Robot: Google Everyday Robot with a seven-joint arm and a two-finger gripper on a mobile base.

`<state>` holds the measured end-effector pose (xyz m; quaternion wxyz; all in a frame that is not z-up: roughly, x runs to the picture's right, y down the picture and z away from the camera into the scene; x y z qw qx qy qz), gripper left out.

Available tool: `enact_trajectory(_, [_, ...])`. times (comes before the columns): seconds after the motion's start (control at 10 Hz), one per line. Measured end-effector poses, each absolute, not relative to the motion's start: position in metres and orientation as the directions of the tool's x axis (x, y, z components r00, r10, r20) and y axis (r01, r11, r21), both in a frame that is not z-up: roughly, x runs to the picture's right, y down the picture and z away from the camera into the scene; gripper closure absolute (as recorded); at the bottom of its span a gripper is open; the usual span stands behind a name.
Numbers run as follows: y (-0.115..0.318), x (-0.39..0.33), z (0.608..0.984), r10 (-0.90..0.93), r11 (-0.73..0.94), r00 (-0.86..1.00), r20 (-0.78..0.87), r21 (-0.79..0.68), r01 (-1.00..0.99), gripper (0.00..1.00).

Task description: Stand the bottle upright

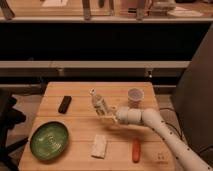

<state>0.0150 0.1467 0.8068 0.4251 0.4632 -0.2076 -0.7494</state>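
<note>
The bottle [99, 103] is small, slim and whitish, with its pale cap pointing up and to the left. It is tilted above the middle of the wooden table [80, 95]. My gripper [106, 114] is at the bottle's lower end and is closing on it. The white arm [150, 122] reaches in from the lower right.
A white cup [134, 95] stands just right of the gripper. A flat white packet [99, 146] and a red-orange object [136, 150] lie near the front edge. A green plate [49, 141] is at the front left. A black object [64, 104] lies at the left.
</note>
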Motion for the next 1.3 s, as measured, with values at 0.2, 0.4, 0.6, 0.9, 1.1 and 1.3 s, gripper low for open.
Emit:
enact_trajectory(0.2, [0.144, 0.016, 0.807, -0.814, -0.566, -0.181, -0.552, 0.686, 0.457, 0.81])
enact_trajectory(0.4, [0.144, 0.018, 0.806, -0.799, -0.577, -0.148, -0.583, 0.673, 0.462, 0.98])
enact_trajectory(0.6, [0.145, 0.019, 0.807, -0.787, -0.582, -0.114, -0.607, 0.667, 0.465, 1.00])
enact_trajectory(0.9, [0.150, 0.017, 0.810, -0.779, -0.594, -0.127, -0.614, 0.658, 0.463, 1.00])
enact_trajectory(1.1, [0.152, 0.018, 0.811, -0.779, -0.596, -0.134, -0.613, 0.655, 0.465, 1.00])
enact_trajectory(1.3, [0.156, 0.019, 0.812, -0.784, -0.590, -0.138, -0.605, 0.658, 0.469, 1.00])
